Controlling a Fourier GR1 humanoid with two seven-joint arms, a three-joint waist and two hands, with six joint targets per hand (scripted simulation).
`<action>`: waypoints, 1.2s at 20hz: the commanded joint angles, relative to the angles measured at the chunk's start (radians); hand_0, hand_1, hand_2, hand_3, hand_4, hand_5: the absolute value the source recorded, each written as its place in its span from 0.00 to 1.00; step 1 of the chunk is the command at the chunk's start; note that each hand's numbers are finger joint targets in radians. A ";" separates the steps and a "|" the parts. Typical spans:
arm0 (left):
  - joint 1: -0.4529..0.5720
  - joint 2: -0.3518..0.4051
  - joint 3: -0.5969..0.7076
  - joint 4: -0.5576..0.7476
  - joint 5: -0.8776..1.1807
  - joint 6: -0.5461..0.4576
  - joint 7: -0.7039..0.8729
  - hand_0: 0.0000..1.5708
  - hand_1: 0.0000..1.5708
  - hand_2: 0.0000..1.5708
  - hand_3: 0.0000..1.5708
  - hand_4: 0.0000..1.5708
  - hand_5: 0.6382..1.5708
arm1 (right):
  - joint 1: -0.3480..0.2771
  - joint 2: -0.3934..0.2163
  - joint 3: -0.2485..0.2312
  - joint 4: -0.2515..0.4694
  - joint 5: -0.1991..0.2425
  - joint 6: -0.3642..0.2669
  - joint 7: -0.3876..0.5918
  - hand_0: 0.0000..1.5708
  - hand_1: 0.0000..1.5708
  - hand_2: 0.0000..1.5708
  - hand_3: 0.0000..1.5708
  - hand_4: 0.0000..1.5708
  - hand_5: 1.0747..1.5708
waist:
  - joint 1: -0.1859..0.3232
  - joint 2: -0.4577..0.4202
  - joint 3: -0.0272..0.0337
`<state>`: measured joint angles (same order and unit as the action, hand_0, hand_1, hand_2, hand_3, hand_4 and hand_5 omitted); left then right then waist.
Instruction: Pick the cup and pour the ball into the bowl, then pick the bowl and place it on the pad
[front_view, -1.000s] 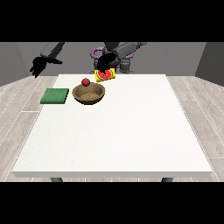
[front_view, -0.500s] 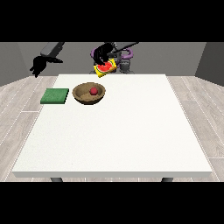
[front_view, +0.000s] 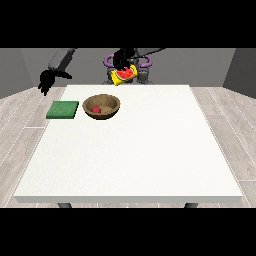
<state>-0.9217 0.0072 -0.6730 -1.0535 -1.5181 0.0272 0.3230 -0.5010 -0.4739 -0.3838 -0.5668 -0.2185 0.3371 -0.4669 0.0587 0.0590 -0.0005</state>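
In the front view, the white worktop (front_view: 130, 150) fills most of the scene, and the robot stands at its far edge.

The robot hand at the view's right (front_view: 120, 60) is above the far edge of the worktop, a little left of the middle. It holds the cup (front_view: 125, 75), which is yellow with a red and green pattern. The cup hangs just below this hand and is tilted to one side, not upright. It is in the air and does not touch the worktop. The fingers of this hand are dark against the cup, and they appear to be closed around its upper part.

The wooden bowl (front_view: 101, 106) stands on the worktop in the far left part, nearer to the camera than the cup and to its left. The bowl and the cup are apart; the cup is not over the bowl but beyond its far right side. Inside the bowl lies the red ball (front_view: 97, 109), towards the left part of the bowl's bottom.

The green pad (front_view: 63, 110) lies flat on the worktop just to the left of the bowl, close to the left edge. The pad and the bowl do not touch.

The robot hand at the view's left (front_view: 47, 81) hangs in the air beyond the far left corner of the worktop, above and behind the pad. It holds nothing. Its fingers point downward, and they look relaxed and somewhat spread. This hand is well apart from the bowl and from the cup.
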 joint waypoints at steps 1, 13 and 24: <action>0.072 0.024 0.152 -0.129 0.142 0.125 -0.006 0.09 0.09 1.00 1.00 0.64 0.97 | 0.018 -0.042 -0.051 0.030 -0.036 -0.003 0.006 0.00 0.00 0.00 0.00 0.27 0.97 | 0.113 0.015 -0.0017; 0.214 0.016 0.550 -0.216 0.757 0.265 -0.306 0.75 0.75 0.79 0.68 0.51 0.95 | -0.047 -0.010 -0.069 -0.019 -0.091 0.013 0.039 0.00 0.00 0.00 0.00 0.17 0.99 | 0.145 0.232 -0.0038; 0.294 -0.007 0.694 -0.086 1.195 0.204 -0.547 0.00 0.00 0.00 0.00 0.00 0.94 | -0.108 0.165 0.056 -0.122 -0.034 -0.110 0.126 0.00 0.00 0.00 0.00 0.15 0.96 | 0.017 0.221 -0.0007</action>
<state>-0.6539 0.0034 -0.0275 -1.1978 -0.4209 0.2577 -0.1567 -0.6067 -0.3734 -0.3744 -0.6596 -0.2779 0.2749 -0.3654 0.1201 0.3063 -0.0030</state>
